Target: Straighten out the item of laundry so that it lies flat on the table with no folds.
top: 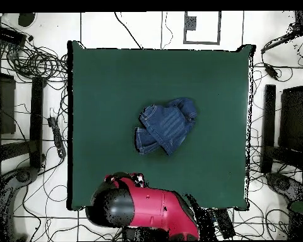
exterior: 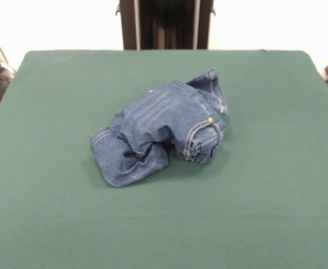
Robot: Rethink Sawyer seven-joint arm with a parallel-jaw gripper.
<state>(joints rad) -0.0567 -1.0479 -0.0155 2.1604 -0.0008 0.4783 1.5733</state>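
The item of laundry (exterior: 161,131), a small pair of blue denim jeans, lies bunched in a heap near the middle of the table (exterior: 276,202). One leg is folded under at the front left and the end of the other sticks out at the back right. In the overhead view the jeans (top: 166,128) sit slightly right of centre on the green table (top: 103,82). The red and black arm (top: 148,208) is drawn back over the table's bottom edge, well clear of the jeans. Its gripper (top: 136,179) shows only from above, at the arm's tip.
Cables and dark stands (top: 34,120) crowd the floor around the table in the overhead view. The robot's pedestal (exterior: 165,23) stands behind the far edge in the front view.
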